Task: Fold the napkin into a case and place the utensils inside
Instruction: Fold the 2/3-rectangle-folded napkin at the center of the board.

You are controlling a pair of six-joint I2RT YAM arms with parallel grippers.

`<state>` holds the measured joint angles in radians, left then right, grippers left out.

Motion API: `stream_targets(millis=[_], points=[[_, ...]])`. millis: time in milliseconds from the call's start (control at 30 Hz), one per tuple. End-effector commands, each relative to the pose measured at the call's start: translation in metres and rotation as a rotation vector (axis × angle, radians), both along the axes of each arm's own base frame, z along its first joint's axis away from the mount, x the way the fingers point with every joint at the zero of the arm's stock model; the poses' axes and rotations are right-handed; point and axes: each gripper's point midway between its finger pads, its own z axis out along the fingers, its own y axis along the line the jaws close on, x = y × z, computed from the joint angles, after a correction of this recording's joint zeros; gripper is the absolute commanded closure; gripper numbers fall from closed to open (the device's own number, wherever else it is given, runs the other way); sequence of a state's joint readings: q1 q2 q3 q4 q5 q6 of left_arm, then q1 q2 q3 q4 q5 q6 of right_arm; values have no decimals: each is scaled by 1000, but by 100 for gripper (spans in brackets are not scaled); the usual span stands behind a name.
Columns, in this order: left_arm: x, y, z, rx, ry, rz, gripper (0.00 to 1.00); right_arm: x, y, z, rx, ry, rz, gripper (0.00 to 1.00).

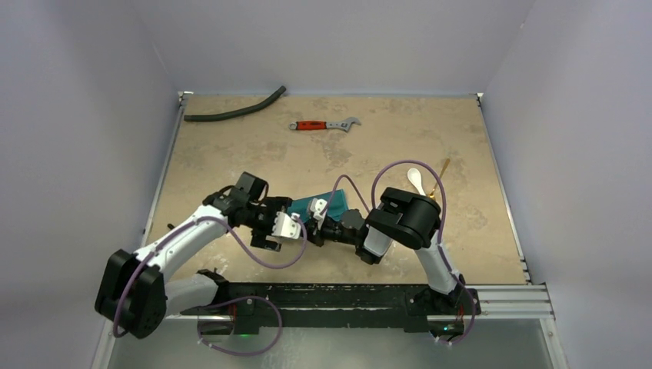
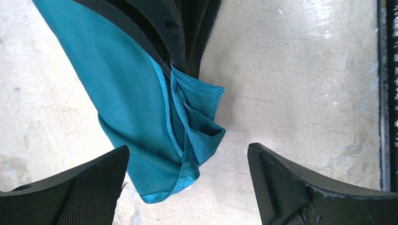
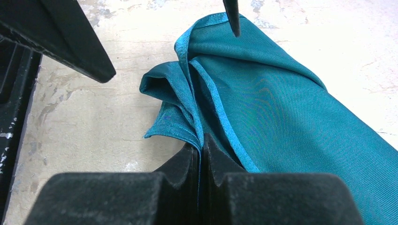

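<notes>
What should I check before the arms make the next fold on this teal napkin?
1. Right jaws pinched shut on the napkin edge: ok.
2. Left jaws wide open, standing on either side of the napkin's corner: ok.
3. Napkin lying flat as a neat case: not ok, layers bunched.
4. Spoon and wooden utensil free on the table, outside the cloth: ok.
5. Wrench far from the cloth: ok.
6. Left jaws touching the cloth: cannot tell.
</notes>
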<state>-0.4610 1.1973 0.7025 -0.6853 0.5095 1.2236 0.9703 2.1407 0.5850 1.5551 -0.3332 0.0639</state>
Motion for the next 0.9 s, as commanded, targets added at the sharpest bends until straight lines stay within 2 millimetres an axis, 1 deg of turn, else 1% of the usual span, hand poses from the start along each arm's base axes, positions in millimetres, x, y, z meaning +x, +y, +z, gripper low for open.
stream_targets(millis=[0,133,200,333,400,433,500,567,733,867], points=[[9,-4,-2,-27,-151,6,5,3,9,119,442,-217,3,92],[14,-5,-12,-8,-207,20,3,4,11,117,454,-166,15,92],[22,-3,-14,0,-237,53,3,5,12,116,450,-142,20,92],[26,-3,-18,3,-257,60,1,9,15,111,431,-90,35,94],[32,-4,-18,-3,-269,90,3,10,17,109,421,-77,48,96],[33,-5,-18,-1,-265,90,5,11,17,107,412,-67,48,97],[32,-8,-20,1,-254,86,6,13,19,103,396,-45,51,98],[33,-13,-20,-6,-276,86,2,15,19,100,388,-20,50,99],[40,-21,-17,-24,-323,110,2,17,18,97,371,-5,52,100],[49,-20,-12,-12,-338,139,2,17,17,91,353,4,54,100]])
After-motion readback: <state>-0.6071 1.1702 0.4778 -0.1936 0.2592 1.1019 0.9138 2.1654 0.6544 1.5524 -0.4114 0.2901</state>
